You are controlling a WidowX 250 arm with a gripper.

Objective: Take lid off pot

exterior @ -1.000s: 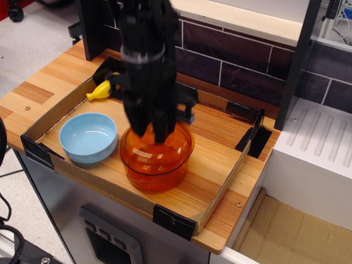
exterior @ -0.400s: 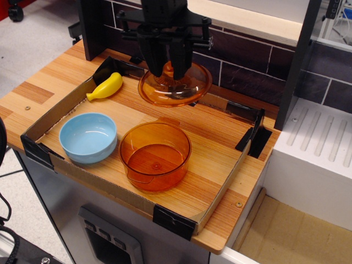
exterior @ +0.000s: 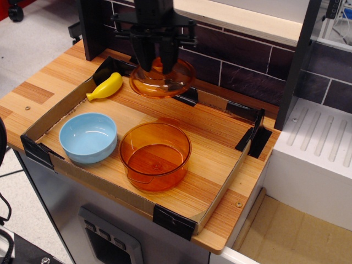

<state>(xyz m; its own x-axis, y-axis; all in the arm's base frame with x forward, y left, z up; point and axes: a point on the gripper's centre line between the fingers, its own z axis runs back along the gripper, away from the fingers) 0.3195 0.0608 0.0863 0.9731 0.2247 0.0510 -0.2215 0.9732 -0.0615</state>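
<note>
The orange pot (exterior: pixel 155 155) stands open near the front middle of the cardboard tray (exterior: pixel 217 195), with no lid on it. My black gripper (exterior: pixel 160 63) is shut on the knob of the translucent orange lid (exterior: pixel 162 80) and holds it in the air above the back of the tray, behind the pot and clear of it. The lid hangs roughly level.
A light-blue bowl (exterior: pixel 88 137) sits left of the pot. A yellow banana-shaped toy (exterior: pixel 106 87) lies at the tray's back left. A dark brick wall (exterior: pixel 242 66) runs behind. A white ribbed unit (exterior: pixel 316 148) stands to the right.
One second ago my gripper was down on the lid on the pot. It has lifted the lid off, up and back, and since 0.4 s ago moved it slightly left.
</note>
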